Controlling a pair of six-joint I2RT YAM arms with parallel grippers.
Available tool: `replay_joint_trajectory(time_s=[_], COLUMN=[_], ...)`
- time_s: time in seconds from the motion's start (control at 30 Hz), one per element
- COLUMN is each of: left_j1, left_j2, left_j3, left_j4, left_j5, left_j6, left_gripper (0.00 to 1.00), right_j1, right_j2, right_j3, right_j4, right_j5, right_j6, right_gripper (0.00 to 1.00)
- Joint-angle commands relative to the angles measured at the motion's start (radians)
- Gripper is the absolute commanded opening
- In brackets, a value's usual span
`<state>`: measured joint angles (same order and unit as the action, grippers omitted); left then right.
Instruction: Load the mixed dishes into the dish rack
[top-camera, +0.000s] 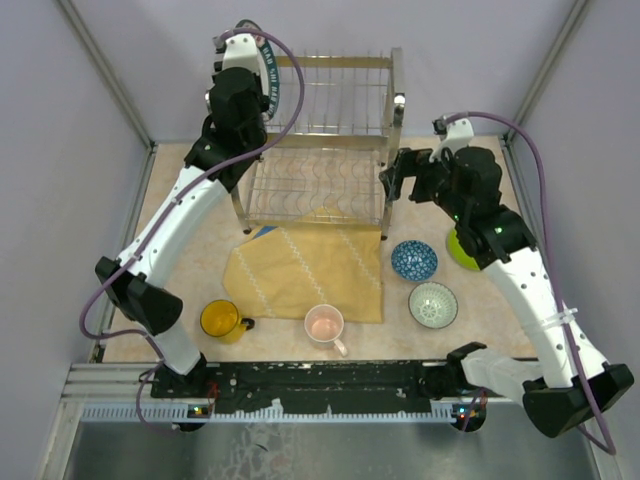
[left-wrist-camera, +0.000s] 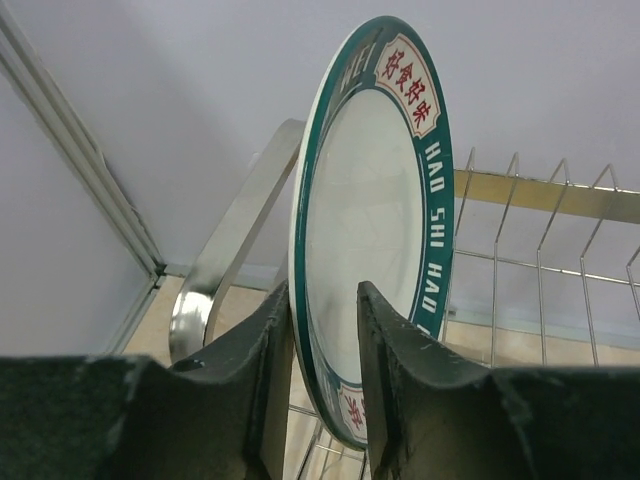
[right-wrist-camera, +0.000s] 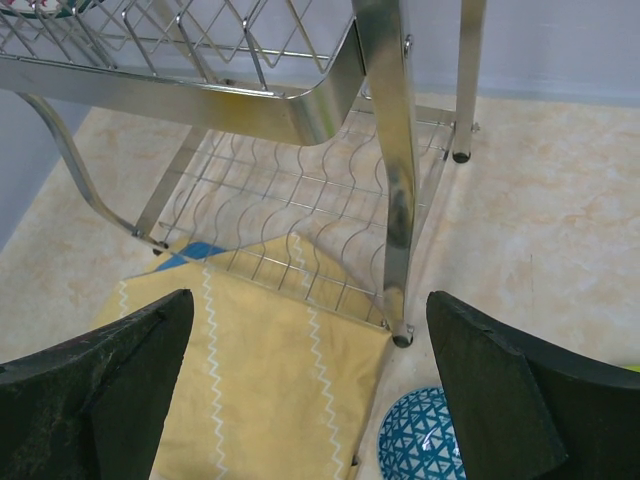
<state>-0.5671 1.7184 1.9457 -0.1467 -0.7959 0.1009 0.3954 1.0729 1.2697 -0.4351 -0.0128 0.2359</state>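
A white plate with a teal patterned rim (left-wrist-camera: 370, 200) stands on edge at the left end of the dish rack's (top-camera: 330, 120) upper tier. My left gripper (left-wrist-camera: 322, 295) straddles its lower rim with the jaws a little apart, loose around the plate (top-camera: 277, 80). My right gripper (right-wrist-camera: 310, 310) hangs wide open and empty by the rack's right front post (right-wrist-camera: 390, 150), above the cloth's edge. On the table lie a blue patterned bowl (top-camera: 413, 260), a grey-green bowl (top-camera: 433, 304), a lime-green plate (top-camera: 458, 250) partly hidden under the right arm, a yellow mug (top-camera: 220, 320) and a pale pink mug (top-camera: 325, 325).
A yellow patterned cloth (top-camera: 310, 270) lies in front of the rack, its far edge tucked under the lower shelf. The blue bowl (right-wrist-camera: 420, 440) sits just right of the cloth (right-wrist-camera: 250, 380). Walls enclose the table on the left, back and right.
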Motion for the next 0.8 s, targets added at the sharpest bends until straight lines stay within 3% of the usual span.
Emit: replay_joint_trajectory(time_s=[0.0, 0.2, 0.53, 0.77], left_j1=[-0.004, -0.004, -0.001, 0.025], left_j2=[-0.028, -0.032, -0.046, -0.046], left_j3=[0.005, 0.035, 0.092, 0.168], left_j4=[-0.001, 0.007, 0.005, -0.052], left_j5=[0.011, 0.006, -0.02, -0.001], left_j6=[-0.012, 0.007, 0.054, 0.033], left_gripper=[0.39, 0.57, 0.72, 0.8], right_j1=[-0.029, -0.207, -0.37, -0.519], right_j2=[-0.011, -0.008, 0.054, 0.161], right_j3=[0.007, -0.068, -0.17, -0.252], right_j4=[0.025, -0.002, -0.014, -0.009], right_j5=[0.016, -0.054, -0.007, -0.031], right_j6=[0.002, 0.092, 0.162, 0.328], right_gripper=[1.0, 1.0, 1.0, 1.0])
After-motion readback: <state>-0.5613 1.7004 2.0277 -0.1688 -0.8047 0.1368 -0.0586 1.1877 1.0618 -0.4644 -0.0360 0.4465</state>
